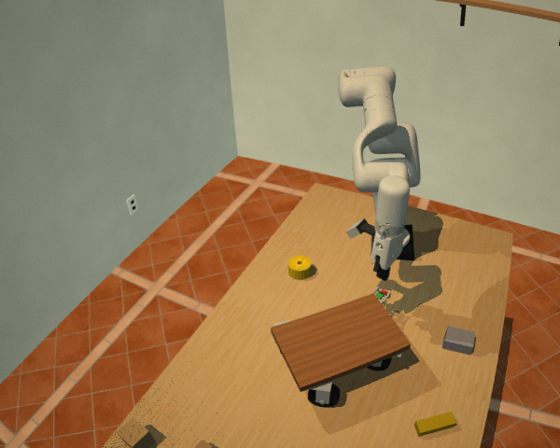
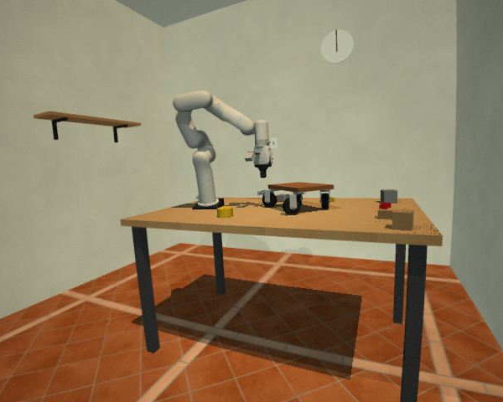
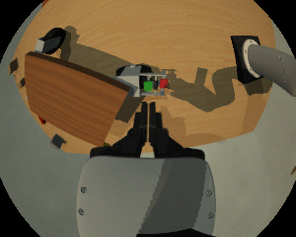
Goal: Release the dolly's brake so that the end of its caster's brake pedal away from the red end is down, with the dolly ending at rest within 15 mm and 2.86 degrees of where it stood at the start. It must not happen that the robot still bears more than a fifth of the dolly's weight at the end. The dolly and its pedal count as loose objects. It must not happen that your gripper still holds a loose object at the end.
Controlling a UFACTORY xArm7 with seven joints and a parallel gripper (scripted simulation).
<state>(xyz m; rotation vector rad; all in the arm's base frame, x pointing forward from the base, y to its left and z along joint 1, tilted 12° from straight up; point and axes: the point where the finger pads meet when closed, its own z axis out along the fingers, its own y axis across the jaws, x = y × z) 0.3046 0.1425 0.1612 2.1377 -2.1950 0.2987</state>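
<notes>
- Gripper [image 3: 148, 114] hangs mid-frame, fingers pressed together on nothing (a blunt poker, likely).
- Pedal [image 3: 155, 85] sits just above it, green end beside red.

Off-white rounded arm [image 1: 385, 145], black square base plate [image 2: 219, 203], grey wrist housing with screws, black-fingered claw [image 3: 148, 133]
</notes>
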